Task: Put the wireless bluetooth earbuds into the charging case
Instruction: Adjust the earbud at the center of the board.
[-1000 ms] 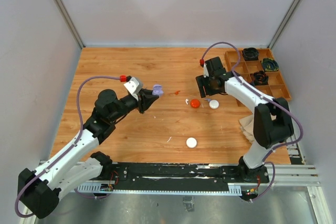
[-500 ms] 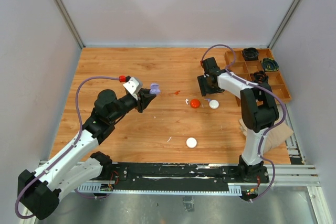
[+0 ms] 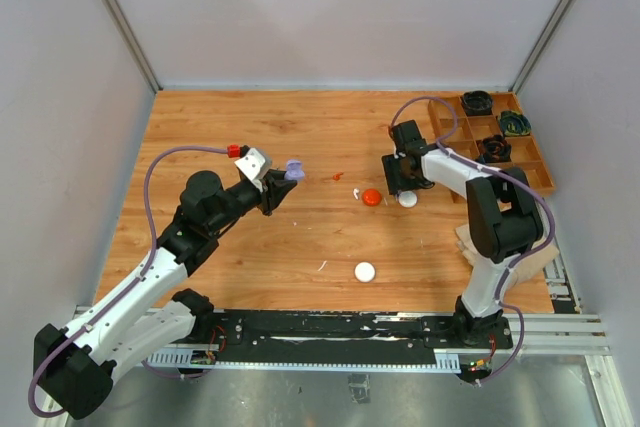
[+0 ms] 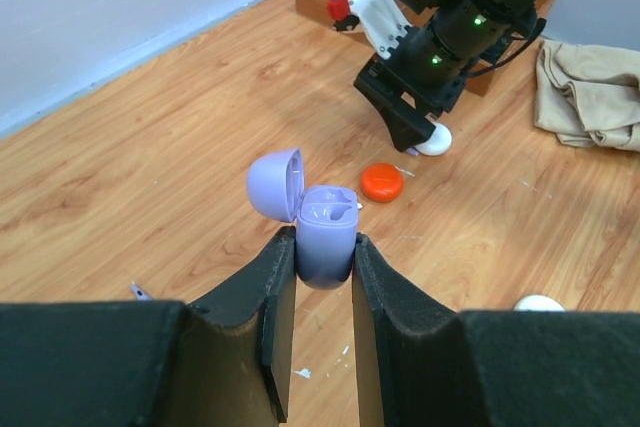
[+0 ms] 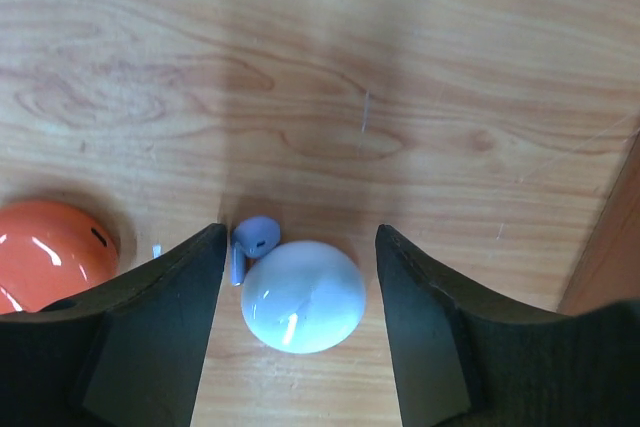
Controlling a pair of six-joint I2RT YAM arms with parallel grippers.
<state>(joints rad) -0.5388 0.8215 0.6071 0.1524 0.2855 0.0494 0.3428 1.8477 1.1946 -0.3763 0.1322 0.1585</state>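
Note:
My left gripper [image 4: 325,249] is shut on the lilac charging case [image 4: 327,231], holding it upright above the table with its lid [image 4: 274,182] flipped open; from above the case [image 3: 293,169] shows left of centre. My right gripper [image 5: 300,252] stands open, low over the table, straddling a white puck [image 5: 303,295] and a pale purple earbud [image 5: 255,237] that lies against the puck, close to the left finger. Nothing is gripped there. Tiny orange-red [image 3: 338,176] and white [image 3: 355,193] earbuds lie on the wood near the red puck [image 3: 371,197].
The red puck [image 5: 48,253] sits just left of my right gripper's left finger. Another white puck [image 3: 365,271] lies nearer the front. A wooden compartment tray [image 3: 466,130] stands at the back right, and a beige cloth [image 4: 590,82] lies at the right edge.
My right gripper has come nearer and lower, over the white puck and the purple earbud, its jaws slightly narrower. The left arm holds the case almost still.

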